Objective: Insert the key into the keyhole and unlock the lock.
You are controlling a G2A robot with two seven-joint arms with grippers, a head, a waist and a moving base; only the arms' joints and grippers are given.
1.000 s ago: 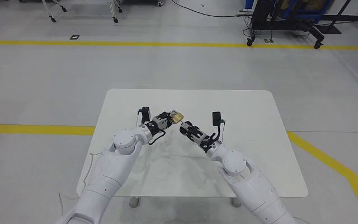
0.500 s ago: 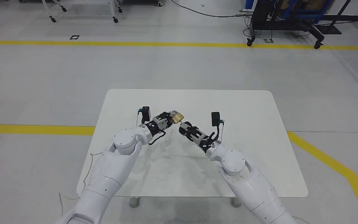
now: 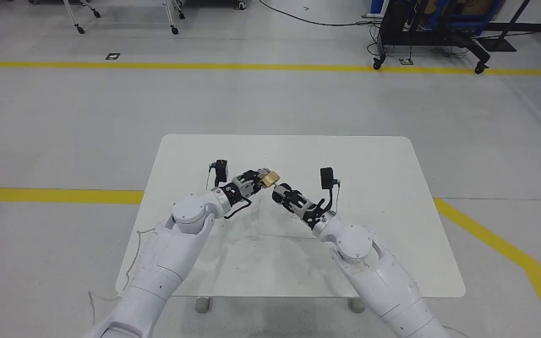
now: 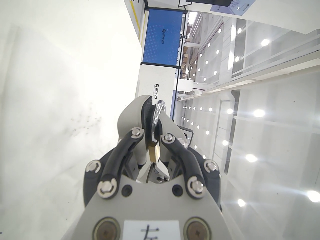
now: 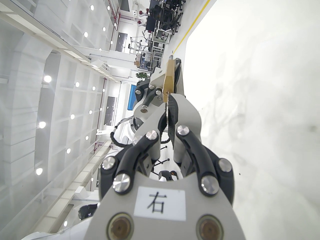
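A brass padlock (image 3: pixel 269 178) with a silver shackle (image 4: pixel 157 114) is held above the middle of the white table (image 3: pixel 380 169). My left gripper (image 3: pixel 257 180) is shut on it, with the silver shackle between the fingers. My right gripper (image 3: pixel 281 192) faces it from the other side, shut on a thin metal key (image 5: pixel 166 112). In the right wrist view the key's tip meets the near end of the padlock (image 5: pixel 168 82). Whether the key is inside the keyhole I cannot tell.
Both grippers meet over the table's centre, with bare white tabletop (image 3: pixel 254 253) on all sides. A black wheeled frame (image 3: pixel 439 34) stands on the floor far behind the table, beyond a yellow floor line (image 3: pixel 169 65).
My right gripper has held still with the key. The left gripper and padlock have shifted slightly toward the key.
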